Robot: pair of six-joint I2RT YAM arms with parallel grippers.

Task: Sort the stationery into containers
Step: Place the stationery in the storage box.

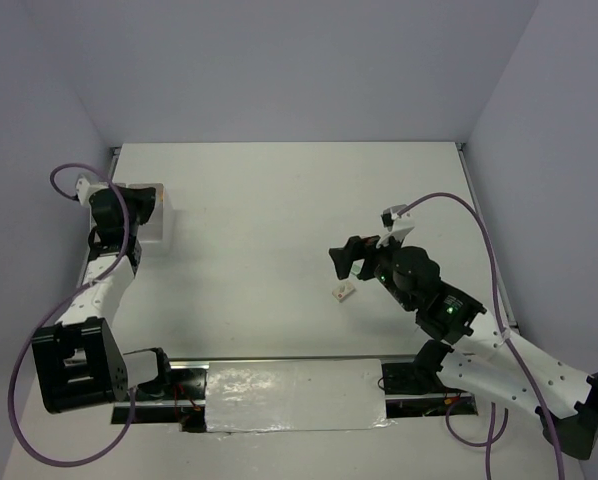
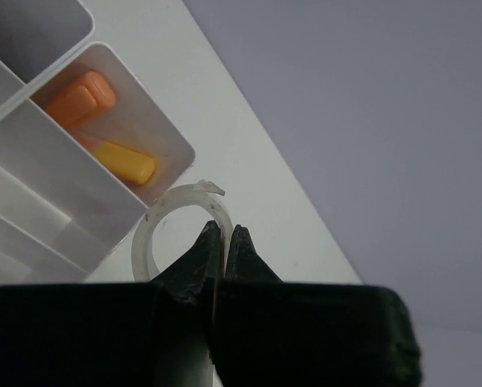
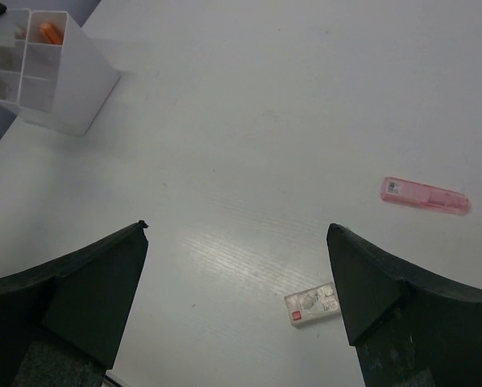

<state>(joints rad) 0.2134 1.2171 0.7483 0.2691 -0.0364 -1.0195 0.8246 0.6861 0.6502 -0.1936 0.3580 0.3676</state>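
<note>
Box point(image 3: 68, 101) on white table point(image 1: 279, 200), lilac walls point(image 1: 279, 60)

The left gripper point(image 1: 142, 208) sits over the box point(image 1: 167, 226) at the desk's point(image 1: 279, 200) left edge. The right gripper point(image 1: 340, 262) hangs just beside an eraser point(image 1: 342, 292).

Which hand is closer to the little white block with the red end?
Right. The right hand hangs open near the white block; the left hand is far off at the white divided box.
</note>
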